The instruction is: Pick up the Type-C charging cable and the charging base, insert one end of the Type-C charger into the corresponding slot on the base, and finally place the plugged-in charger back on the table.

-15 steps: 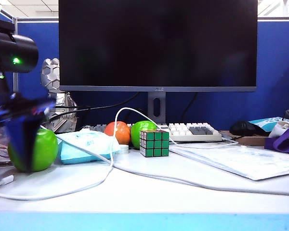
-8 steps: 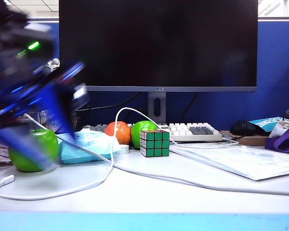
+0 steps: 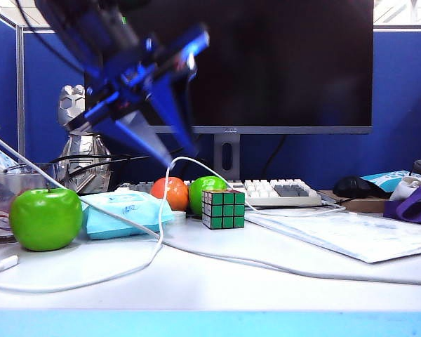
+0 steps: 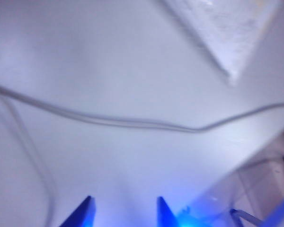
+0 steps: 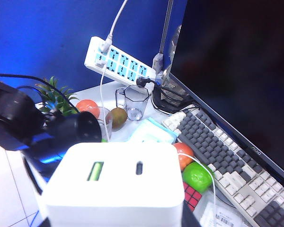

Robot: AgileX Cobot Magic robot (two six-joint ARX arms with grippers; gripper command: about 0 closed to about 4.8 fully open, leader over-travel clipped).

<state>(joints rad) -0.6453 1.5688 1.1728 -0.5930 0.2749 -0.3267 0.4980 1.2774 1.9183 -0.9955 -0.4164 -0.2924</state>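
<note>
The Type-C charging cable (image 3: pixel 84 279) lies in a loose loop on the table (image 3: pixel 217 291), with one plug end at the front left and an arch rising by the fruit. My left gripper (image 3: pixel 179 156) hangs above that arch with its blue fingers pointing down. In the left wrist view the left gripper (image 4: pixel 124 208) is open with nothing between its fingertips, and a white cable (image 4: pixel 132 124) crosses the table ahead of them. My right gripper (image 5: pixel 114 221), out of the exterior view, is shut on the charging base (image 5: pixel 113 182). The base's port face shows a small Type-C slot (image 5: pixel 139 168).
A green apple (image 3: pixel 45 217), a blue tissue pack (image 3: pixel 126 210), an orange (image 3: pixel 171 192), a second green apple (image 3: pixel 205 191) and a Rubik's cube (image 3: pixel 223 208) stand before the monitor (image 3: pixel 252 63). A longer white cord (image 3: pixel 302 270) runs right. A flat white packet (image 3: pixel 351 235) and a keyboard (image 3: pixel 281 191) lie right.
My left arm has swung up from the far left beside the green apple and moved right, ending above the cable's arch. The objects on the table have not moved.
</note>
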